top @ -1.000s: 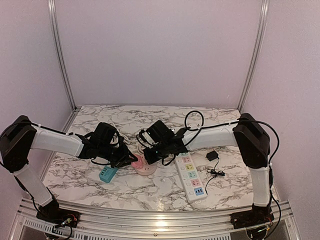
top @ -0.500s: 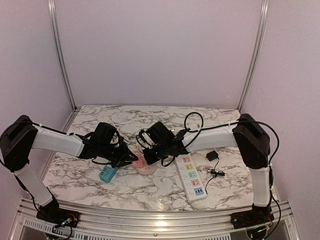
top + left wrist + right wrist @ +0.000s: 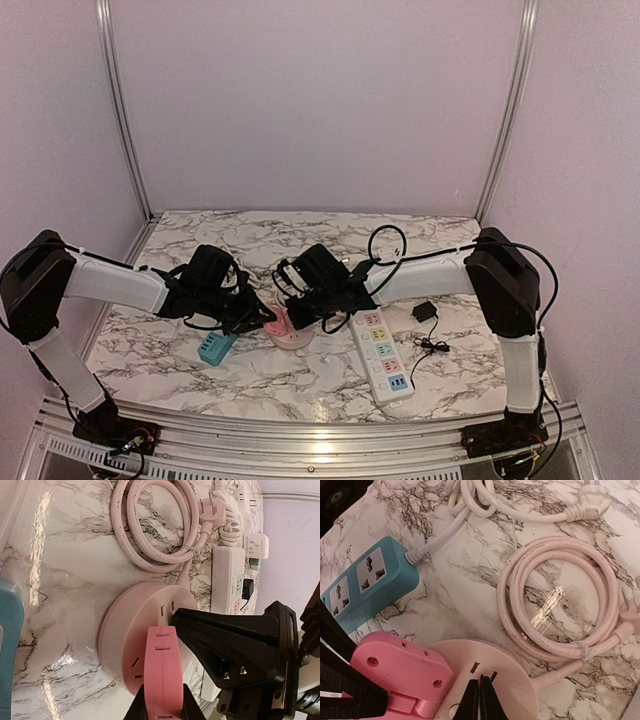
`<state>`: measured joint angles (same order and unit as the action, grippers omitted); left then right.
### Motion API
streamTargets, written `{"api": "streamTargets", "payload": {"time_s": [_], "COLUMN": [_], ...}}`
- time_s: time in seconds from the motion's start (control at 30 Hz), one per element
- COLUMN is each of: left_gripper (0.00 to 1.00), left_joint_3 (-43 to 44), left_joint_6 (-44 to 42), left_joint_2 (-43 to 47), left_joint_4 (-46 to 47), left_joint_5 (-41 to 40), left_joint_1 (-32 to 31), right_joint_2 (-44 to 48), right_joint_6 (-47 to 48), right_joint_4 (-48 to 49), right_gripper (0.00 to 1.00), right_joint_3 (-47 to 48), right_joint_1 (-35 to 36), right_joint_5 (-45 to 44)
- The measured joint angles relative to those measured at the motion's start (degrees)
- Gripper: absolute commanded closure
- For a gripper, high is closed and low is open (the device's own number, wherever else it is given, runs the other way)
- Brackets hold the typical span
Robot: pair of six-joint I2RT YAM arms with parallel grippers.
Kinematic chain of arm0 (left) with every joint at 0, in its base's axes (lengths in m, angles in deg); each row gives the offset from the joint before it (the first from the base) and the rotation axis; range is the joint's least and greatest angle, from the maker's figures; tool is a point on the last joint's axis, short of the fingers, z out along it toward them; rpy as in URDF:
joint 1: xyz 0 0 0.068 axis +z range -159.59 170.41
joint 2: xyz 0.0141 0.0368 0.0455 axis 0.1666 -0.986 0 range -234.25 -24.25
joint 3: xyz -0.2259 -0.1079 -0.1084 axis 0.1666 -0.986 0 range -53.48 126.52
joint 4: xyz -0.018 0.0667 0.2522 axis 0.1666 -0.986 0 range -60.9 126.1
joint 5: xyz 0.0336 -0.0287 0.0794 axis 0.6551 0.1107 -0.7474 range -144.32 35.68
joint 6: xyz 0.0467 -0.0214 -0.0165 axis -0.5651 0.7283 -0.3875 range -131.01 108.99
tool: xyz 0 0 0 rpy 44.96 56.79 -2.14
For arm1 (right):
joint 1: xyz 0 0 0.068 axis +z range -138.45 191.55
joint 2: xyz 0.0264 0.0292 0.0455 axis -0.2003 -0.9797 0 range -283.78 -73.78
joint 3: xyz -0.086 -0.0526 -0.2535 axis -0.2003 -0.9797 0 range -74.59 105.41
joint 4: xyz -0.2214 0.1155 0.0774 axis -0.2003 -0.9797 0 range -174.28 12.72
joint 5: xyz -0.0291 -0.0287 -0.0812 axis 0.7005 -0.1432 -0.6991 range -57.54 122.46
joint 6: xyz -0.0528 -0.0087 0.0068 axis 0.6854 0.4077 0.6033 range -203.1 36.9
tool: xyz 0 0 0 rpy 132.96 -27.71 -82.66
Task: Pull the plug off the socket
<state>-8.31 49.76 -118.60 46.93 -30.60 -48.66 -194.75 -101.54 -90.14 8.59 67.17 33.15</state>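
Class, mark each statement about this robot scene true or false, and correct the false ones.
1. The left gripper grips the plug. True.
2. The right gripper is wide open. False: it is shut, over the socket.
3. The plug sits on the socket. True.
4. The cable lies stretched out straight. False: it is coiled.
5. In the top view, the teal strip lies right of the white strip. False: it lies to the left.

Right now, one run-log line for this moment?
left gripper: shut on pink plug | right gripper: shut, tips on round socket | pink plug: not yet off
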Motion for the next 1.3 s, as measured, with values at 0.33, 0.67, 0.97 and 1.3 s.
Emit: {"api": "streamTargets", "payload": {"time_s": [0.33,0.67,0.97,1.3], "left_gripper": [1.0,1.0,1.0,1.0], "left_joint_3": [-0.52,-6.05,-8.96,-9.66], "left_joint_6": [-0.37,5.81,11.17,13.66], "left_joint_2": [0.37,0.52,0.52,0.52], "left_joint_4": [1.14,11.93,18.27,19.91], "left_joint_5": [-0.94,-0.28,0.92,1.81], "left_joint_1": [-0.42,0.28,1.16,1.81], "right_joint_2": [-0.42,-0.55,-0.55,-0.5], "right_joint_6": [-0.42,-1.03,-1.29,-1.49], "right_joint_4": [2.14,4.13,5.64,7.74], "right_gripper": [0.97,0.97,0.97,0.97], "right_joint_3": [-0.35,-1.03,-1.62,-2.56], "right_joint_1": [0.04,0.04,0.04,0.04], "right_joint_5": [1.38,1.75,1.73,1.62]}}
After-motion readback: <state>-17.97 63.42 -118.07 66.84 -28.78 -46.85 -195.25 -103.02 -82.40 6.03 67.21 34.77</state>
